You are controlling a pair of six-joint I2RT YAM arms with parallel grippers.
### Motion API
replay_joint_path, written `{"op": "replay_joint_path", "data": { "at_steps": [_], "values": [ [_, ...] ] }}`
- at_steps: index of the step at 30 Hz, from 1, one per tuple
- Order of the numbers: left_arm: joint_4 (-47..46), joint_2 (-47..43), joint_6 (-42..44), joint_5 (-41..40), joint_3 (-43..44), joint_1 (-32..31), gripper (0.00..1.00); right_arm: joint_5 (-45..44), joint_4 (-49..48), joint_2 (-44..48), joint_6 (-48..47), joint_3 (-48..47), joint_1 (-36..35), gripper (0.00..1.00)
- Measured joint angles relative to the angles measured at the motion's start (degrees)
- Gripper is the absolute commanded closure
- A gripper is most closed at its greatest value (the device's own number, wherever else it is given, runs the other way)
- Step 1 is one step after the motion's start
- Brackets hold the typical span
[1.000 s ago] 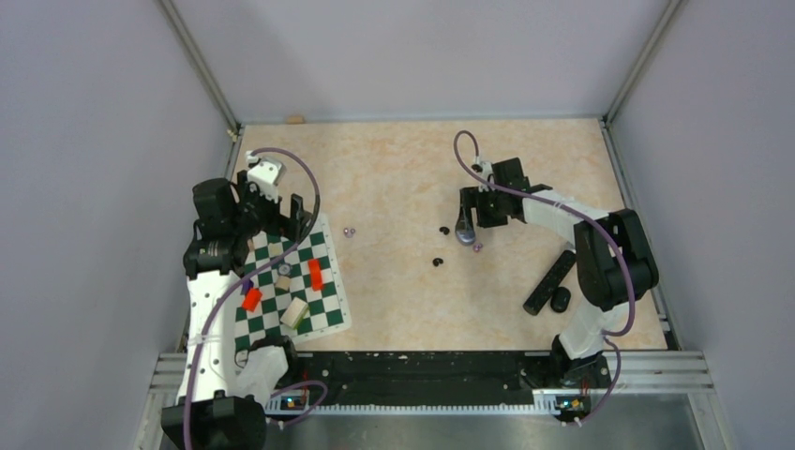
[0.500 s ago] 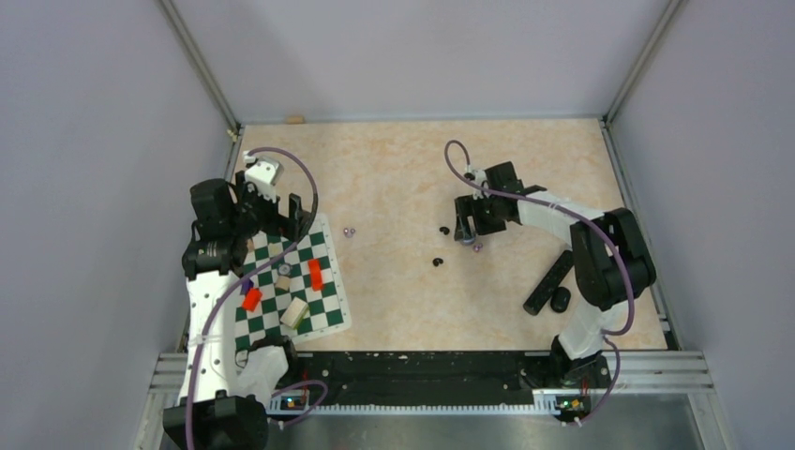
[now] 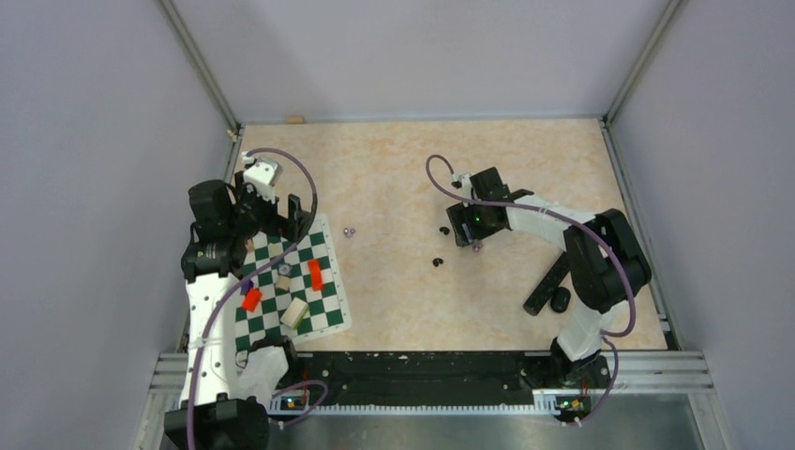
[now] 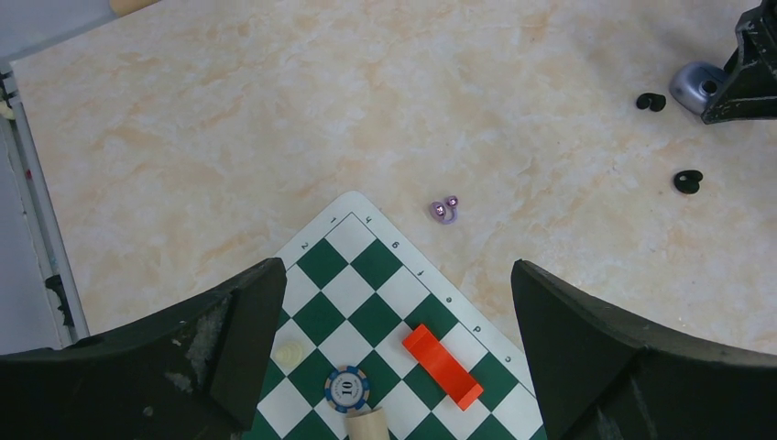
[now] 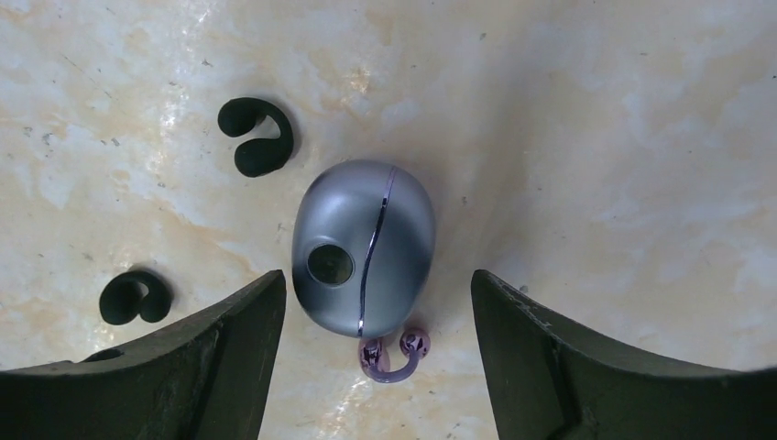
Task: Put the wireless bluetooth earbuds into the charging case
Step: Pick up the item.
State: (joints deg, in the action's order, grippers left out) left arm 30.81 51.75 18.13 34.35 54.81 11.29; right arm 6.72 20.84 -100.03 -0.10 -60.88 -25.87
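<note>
Over the last second my right pincer (image 5: pixel 376 280) has swung left and settled straight over the charging case (image 5: pixel 364 247). The case lies shut on the surface in the middle of the right wrist view, between wide jaws that touch neither side — nothing is gripped. 1 lilac earbud (image 5: pixel 394 353) sits at its lower end, touching or nearly so. The other earbud (image 4: pixel 444 210) is at the centre of the left wrist view, just off the chessboard (image 4: pixel 366 302) corner, ahead of my wide-open left pincer (image 4: pixel 396 270). I judge the lid still needs opening first.

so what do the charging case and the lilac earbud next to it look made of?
Charging case: likely moulded plastic, satin grey-lavender, soft highlights, a clean lid seam. Lilac earbud: glossy plastic beads, sharp glints; joining arc could be flexible, unclear.
</note>
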Motion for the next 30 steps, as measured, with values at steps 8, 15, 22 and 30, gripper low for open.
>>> {"op": "replay_joint_path", "data": {
  "at_steps": [8, 15, 22, 30],
  "values": [
    [0.0, -0.28, -0.02, 0.79, 0.0, 0.37, 0.01, -4.15, -0.5, -1.03, -2.03, -0.39, -1.77, 0.32],
    [0.0, -0.52, -0.17, 0.85, 0.0, 0.68, 0.01, -5.14, -0.74, -1.4, -3.3, -0.42, -2.47, 0.56],
    [-0.07, -0.72, -0.68, 1.09, 0.0, 0.74, 0.01, -5.05, -1.03, -1.38, -4.66, -0.44, -2.67, 0.67],
    [-1.64, 4.37, -2.97, -3.82, 0.09, -4.94, 0.01, -1.75, -1.18, 10.21, -11.8, -0.28, -5.88, 0.67]
  ]
}}
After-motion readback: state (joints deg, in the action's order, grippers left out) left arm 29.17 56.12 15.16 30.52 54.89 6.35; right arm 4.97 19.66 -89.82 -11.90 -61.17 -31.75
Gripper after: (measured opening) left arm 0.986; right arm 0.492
